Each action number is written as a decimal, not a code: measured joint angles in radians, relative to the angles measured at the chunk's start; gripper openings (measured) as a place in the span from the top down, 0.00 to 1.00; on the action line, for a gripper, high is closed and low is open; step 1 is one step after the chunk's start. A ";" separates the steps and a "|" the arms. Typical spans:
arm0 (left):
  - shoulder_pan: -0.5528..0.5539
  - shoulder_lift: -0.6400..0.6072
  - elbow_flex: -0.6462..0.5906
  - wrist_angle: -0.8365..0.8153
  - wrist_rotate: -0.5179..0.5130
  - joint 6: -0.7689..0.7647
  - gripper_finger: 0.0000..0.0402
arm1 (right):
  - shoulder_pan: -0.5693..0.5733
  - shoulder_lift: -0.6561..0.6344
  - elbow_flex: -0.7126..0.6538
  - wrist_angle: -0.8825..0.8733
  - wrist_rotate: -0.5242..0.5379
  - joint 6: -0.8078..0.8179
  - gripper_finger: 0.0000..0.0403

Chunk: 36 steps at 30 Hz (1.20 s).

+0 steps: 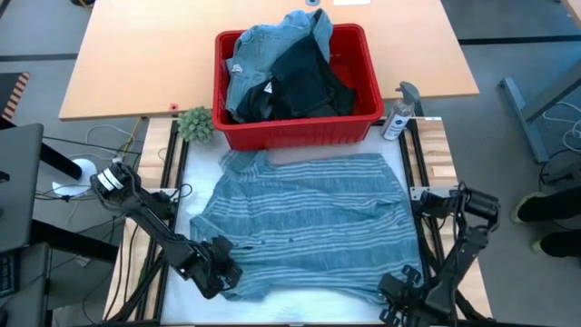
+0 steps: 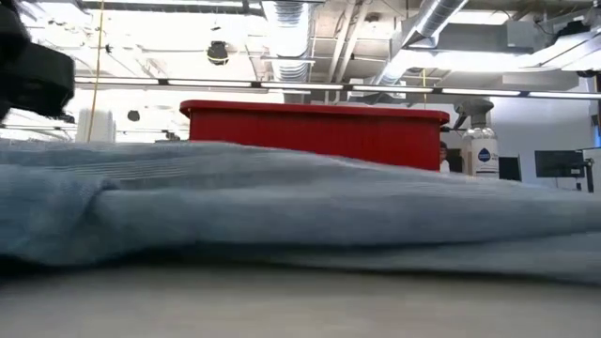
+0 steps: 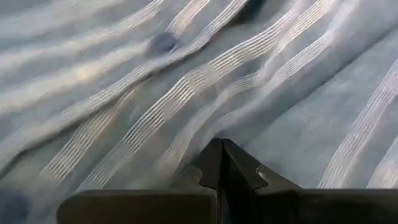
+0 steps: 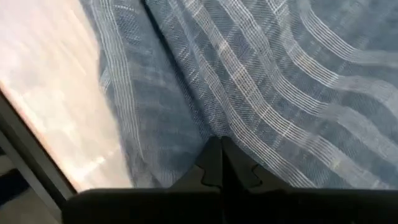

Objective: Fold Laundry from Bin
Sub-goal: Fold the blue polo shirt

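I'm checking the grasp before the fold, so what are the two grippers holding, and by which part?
Both are shut on the blue-grey white-striped shirt spread on the table: left gripper pinches its near left corner, right gripper its near right hem corner.

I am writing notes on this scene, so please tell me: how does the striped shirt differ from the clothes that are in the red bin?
The striped shirt lies spread out flat on the table; the clothes in the bin sit crumpled in a heap. The shirt is pale blue-grey with white stripes; the heap mixes light denim blue with dark, nearly black cloth, without stripes. Both shut grippers, left and right, are at the shirt's near corners; none is near the red bin. Both are soft garments.
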 joint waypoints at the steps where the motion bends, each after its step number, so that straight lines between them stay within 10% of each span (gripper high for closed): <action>1: -0.002 -0.027 0.013 -0.014 -0.030 0.003 1.00 | 0.002 -0.015 -0.002 -0.014 0.003 -0.001 0.95; 9: -0.007 -0.187 0.224 -0.034 -0.250 0.340 1.00 | -0.032 -0.131 -0.001 -0.097 0.185 -0.049 0.93; 23: -0.180 0.171 0.635 -0.201 -0.014 0.726 0.97 | -0.055 -0.145 0.001 -0.043 0.228 -0.248 0.74; 36: -0.170 0.368 0.765 -0.258 0.061 0.703 0.62 | -0.053 -0.141 0.002 -0.043 0.228 -0.247 0.51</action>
